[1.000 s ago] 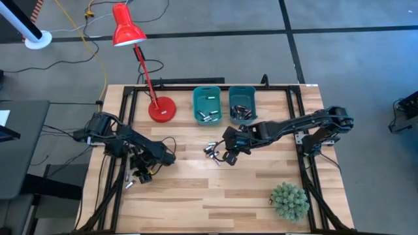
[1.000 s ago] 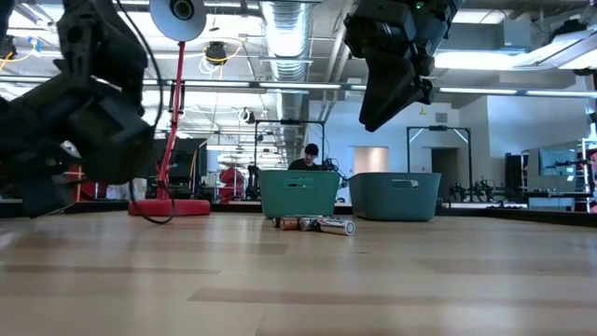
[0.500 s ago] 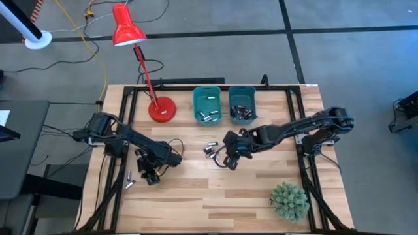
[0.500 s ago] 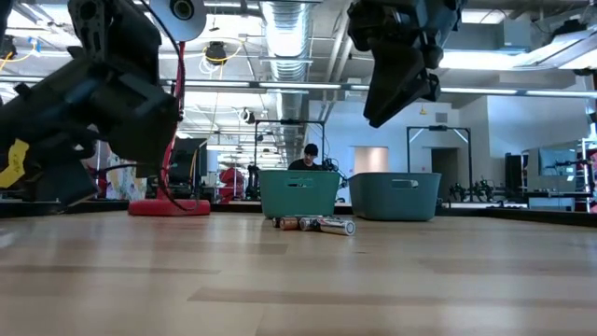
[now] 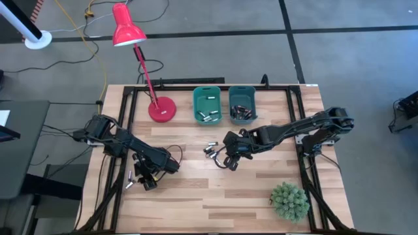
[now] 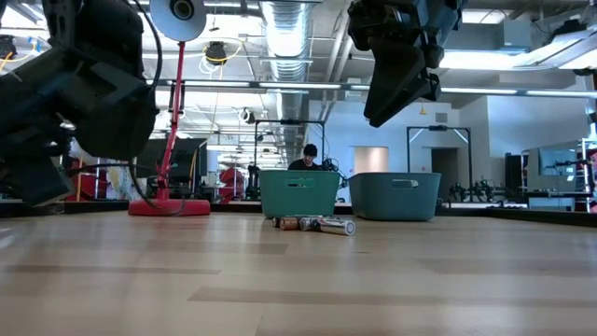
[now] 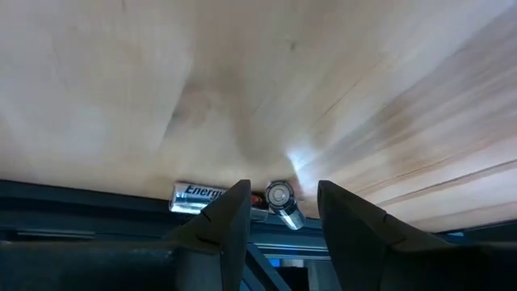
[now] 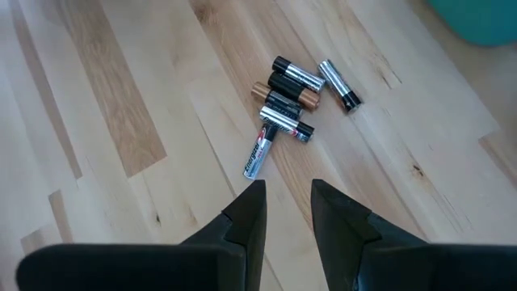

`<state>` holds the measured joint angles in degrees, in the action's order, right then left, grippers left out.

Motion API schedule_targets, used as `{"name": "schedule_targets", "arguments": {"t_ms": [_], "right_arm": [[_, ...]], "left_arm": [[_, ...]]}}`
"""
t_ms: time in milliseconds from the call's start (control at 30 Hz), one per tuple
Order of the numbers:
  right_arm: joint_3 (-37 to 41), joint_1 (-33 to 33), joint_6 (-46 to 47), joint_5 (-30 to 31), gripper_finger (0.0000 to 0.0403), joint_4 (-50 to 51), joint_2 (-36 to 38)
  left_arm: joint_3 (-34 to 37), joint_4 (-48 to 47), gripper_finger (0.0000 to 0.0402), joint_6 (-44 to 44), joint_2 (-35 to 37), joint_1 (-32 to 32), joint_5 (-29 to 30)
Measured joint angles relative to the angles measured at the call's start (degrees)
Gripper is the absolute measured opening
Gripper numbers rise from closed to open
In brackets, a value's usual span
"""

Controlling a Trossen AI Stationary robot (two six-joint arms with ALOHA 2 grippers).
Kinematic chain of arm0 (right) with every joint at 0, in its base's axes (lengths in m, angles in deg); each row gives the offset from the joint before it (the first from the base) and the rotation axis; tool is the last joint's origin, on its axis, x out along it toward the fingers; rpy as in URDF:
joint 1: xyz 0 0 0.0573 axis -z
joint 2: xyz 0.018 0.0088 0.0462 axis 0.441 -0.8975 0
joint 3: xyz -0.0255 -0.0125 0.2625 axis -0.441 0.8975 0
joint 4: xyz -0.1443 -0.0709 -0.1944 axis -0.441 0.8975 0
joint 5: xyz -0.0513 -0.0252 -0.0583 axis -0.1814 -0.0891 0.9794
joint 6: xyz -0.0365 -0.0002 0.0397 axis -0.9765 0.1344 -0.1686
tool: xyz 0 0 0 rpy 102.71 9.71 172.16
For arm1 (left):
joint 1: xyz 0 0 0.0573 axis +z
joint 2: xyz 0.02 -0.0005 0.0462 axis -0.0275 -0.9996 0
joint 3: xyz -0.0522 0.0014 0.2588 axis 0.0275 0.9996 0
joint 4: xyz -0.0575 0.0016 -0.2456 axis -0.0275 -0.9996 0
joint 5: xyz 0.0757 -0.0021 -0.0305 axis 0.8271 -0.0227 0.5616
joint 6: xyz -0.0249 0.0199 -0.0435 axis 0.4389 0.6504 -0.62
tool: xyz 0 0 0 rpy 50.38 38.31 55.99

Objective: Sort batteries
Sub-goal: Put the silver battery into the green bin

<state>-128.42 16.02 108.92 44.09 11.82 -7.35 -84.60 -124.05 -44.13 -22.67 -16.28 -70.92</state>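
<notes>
Wooden table (image 5: 261, 189): right gripper (image 8: 287, 212) empty, parted, above batteries (image 8: 284, 103); left gripper (image 7: 279, 214) parted, low.

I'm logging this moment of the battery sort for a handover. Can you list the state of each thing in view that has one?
Left hand: open, empty, over two batteries at the table's left edge.
Right hand: open, empty, raised over the loose battery cluster.
Loose battery cluster: lying flat mid-table.
Left bin: upright, a few batteries inside.
Right bin: upright, several batteries inside.
Red lamp: upright; lit or not, cannot tell.
</notes>
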Motion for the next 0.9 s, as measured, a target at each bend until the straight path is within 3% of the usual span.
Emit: {"name": "schedule_targets", "arguments": {"t_ms": [300, 667, 900], "right_arm": [[0.0, 0.0, 0.0, 0.0, 0.0117, 0.0, 0.0], [0.0, 0.1, 0.0, 0.0, 0.0117, -0.1, 0.0], [0.0, 0.1, -0.2, 0.0, 0.0117, -0.2, 0.0]], "left_arm": [[6.2, 5.8, 0.0141, -5.1, 0.0, -2.1, -7.0], [7.9, 8.6, 0.0141, -9.0, 0.1, -5.1, -9.2], [8.3, 8.8, 0.0138, -6.3, 0.1, -7.9, -9.1]]}}
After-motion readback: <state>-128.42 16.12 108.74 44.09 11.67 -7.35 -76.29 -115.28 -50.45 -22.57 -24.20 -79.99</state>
